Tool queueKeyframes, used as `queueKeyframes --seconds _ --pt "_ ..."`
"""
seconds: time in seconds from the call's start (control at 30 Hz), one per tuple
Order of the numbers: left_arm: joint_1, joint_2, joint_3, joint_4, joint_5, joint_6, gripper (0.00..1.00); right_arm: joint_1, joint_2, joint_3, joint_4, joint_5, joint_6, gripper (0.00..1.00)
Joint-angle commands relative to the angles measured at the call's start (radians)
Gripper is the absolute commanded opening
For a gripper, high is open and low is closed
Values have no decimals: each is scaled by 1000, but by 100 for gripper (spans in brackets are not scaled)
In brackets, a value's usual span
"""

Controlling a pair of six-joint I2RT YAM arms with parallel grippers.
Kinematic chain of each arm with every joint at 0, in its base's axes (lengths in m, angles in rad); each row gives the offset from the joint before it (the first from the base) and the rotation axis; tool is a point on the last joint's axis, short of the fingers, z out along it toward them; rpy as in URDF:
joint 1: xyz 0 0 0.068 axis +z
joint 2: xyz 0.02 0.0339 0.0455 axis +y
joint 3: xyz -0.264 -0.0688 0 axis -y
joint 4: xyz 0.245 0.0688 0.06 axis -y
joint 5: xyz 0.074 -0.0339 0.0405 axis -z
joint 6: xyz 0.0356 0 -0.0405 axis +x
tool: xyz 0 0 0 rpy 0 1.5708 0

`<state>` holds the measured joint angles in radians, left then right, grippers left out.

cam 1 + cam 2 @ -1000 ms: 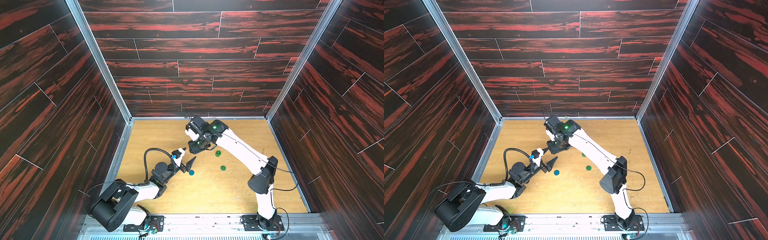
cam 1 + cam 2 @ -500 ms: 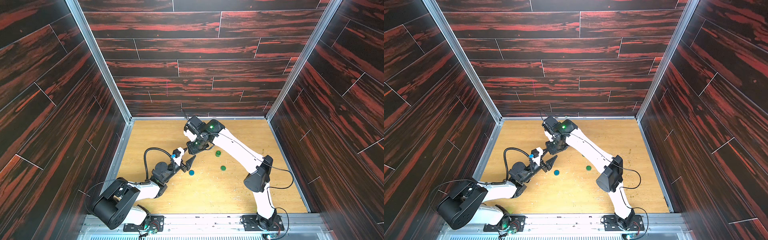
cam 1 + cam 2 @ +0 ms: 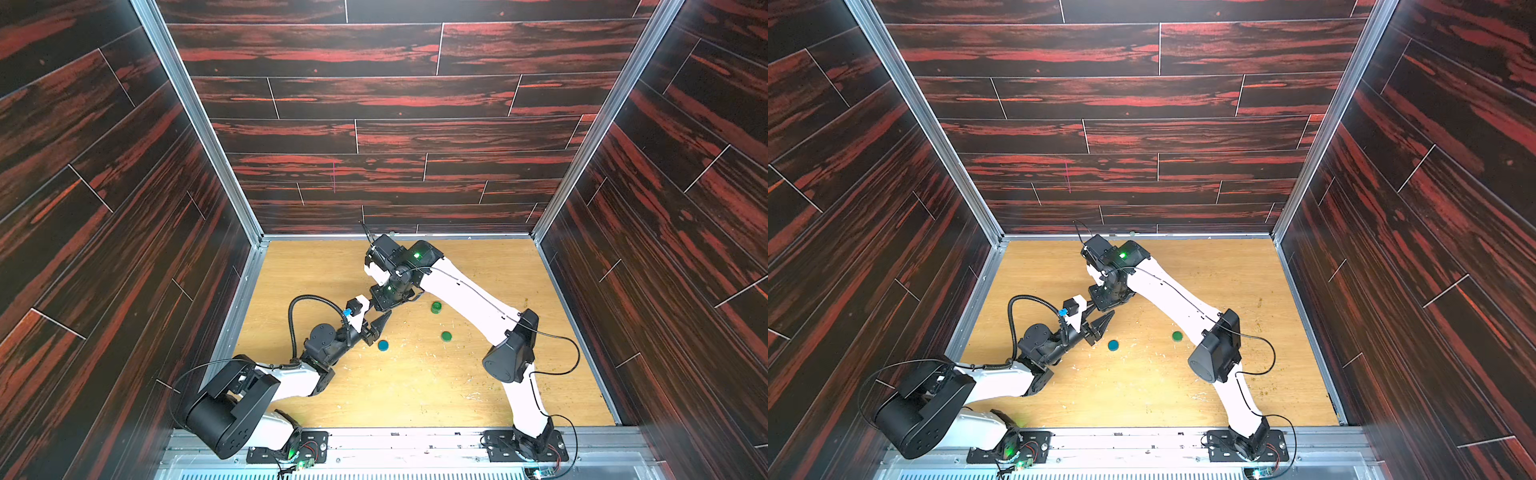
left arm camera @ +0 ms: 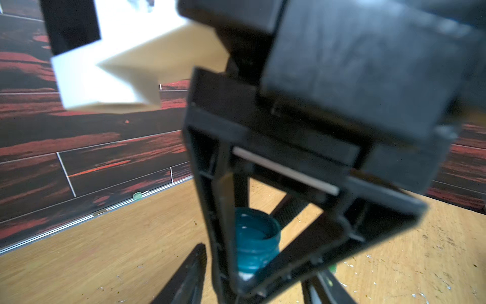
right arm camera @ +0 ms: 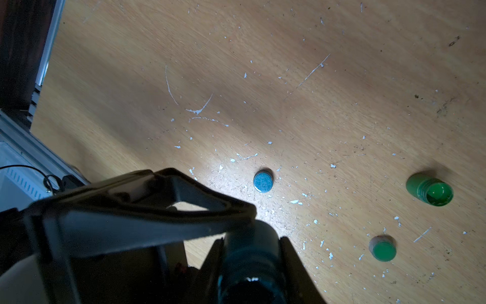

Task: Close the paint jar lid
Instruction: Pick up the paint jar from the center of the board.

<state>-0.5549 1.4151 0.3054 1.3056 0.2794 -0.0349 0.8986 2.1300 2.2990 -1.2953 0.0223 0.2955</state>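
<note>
High above the table [image 3: 457, 386], the right claw [image 5: 251, 252] is clamped on the open teal paint jar [image 4: 256, 237]. The left claw [image 3: 377, 326] sits against it, jaws apart, gripping nothing. The left should probably close squarely on the jar before the right lets go to fetch the blue lid [image 3: 382, 345] lying nearby.
</note>
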Motion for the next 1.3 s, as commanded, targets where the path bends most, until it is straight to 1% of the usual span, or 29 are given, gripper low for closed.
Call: queueKeyframes --seconds 0.0,0.13,0.43,0.5,0.83,0.9,1.27 --pt "-2 -15 15 6 21 -2 55 10 12 25 -20 -17 5 30" --pt "-2 -19 17 -11 29 3 50 10 17 27 -22 -18 5 30" --pt "-2 -35 21 -51 22 16 47 10 25 42 -35 -20 4 30" --pt "-2 -37 21 -55 22 22 45 11 27 45 -36 -22 1 30" --pt "-3 -51 29 -81 14 27 43 12 42 63 -48 -31 1 29" --pt "-2 -52 29 -80 14 26 42 12 44 63 -47 -36 0 29" --pt "-2 -54 35 -80 11 18 43 15 53 70 -53 -36 1 27"
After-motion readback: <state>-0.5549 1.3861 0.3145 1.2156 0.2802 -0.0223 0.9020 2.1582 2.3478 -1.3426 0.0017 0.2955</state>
